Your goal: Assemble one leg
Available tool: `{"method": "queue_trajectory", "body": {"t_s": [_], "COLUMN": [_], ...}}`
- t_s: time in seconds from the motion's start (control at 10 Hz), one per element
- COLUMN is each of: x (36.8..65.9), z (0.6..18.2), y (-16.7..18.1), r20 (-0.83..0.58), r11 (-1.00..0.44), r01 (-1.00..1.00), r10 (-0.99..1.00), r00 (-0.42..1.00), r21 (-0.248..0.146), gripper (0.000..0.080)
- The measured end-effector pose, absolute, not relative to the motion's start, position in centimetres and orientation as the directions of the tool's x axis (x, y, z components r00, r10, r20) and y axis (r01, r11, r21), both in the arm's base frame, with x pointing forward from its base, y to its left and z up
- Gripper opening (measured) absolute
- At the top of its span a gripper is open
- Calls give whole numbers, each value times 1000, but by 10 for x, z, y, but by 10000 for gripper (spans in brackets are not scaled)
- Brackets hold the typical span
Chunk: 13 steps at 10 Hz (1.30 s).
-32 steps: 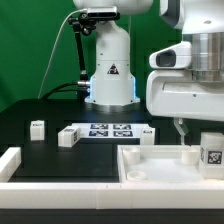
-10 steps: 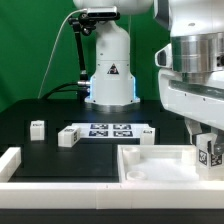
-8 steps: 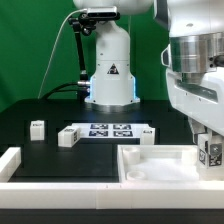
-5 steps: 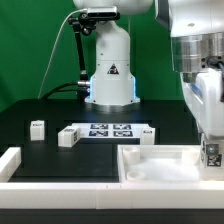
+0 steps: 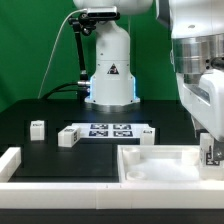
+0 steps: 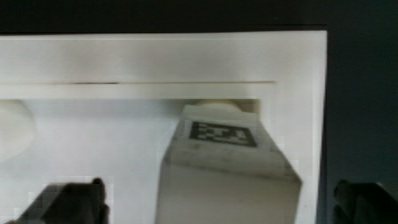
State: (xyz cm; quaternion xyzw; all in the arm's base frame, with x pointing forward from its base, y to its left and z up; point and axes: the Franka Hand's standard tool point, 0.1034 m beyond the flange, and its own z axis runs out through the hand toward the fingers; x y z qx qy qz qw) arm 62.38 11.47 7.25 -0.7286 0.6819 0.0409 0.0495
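Exterior view: on the matte black table point(image 5: 40, 108), the broad, smooth white panel point(image 5: 160, 165) with its raised rim lies near the front at the exterior view's right. The end effector point(image 5: 210, 152) stands over its right edge. In the wrist view its dark fingers point(image 6: 68, 203) stand apart either side of the leg point(image 6: 226, 150), a blocky white peg with a square black-and-white tag, standing on the panel without touching them.

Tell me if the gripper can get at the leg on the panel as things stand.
Probably yes. The gripper hangs open right over the leg, one finger on either side and nothing between; the panel rim stands close by, though.
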Motion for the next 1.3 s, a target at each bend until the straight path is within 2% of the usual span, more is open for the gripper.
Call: {"method": "queue_trajectory", "body": {"t_s": [0.2,0.5,0.7,1.0,1.3], "x": [621,620,622,623,624], "z": [72,72,73,75,75], "y": [118,120,120,120,118], "r20": [-104,-76,-43,-22,-30], "r11": [-349,-585,-771,-928,-981], "r01": [-937,-810,-635,-371,-192], "r10": [-931,-807,-634,-371,-191], "r00": [350,586,773,928,981], "r21": [-35,-43,-41,-37,-39], "gripper": [649,649,649,649,649]}}
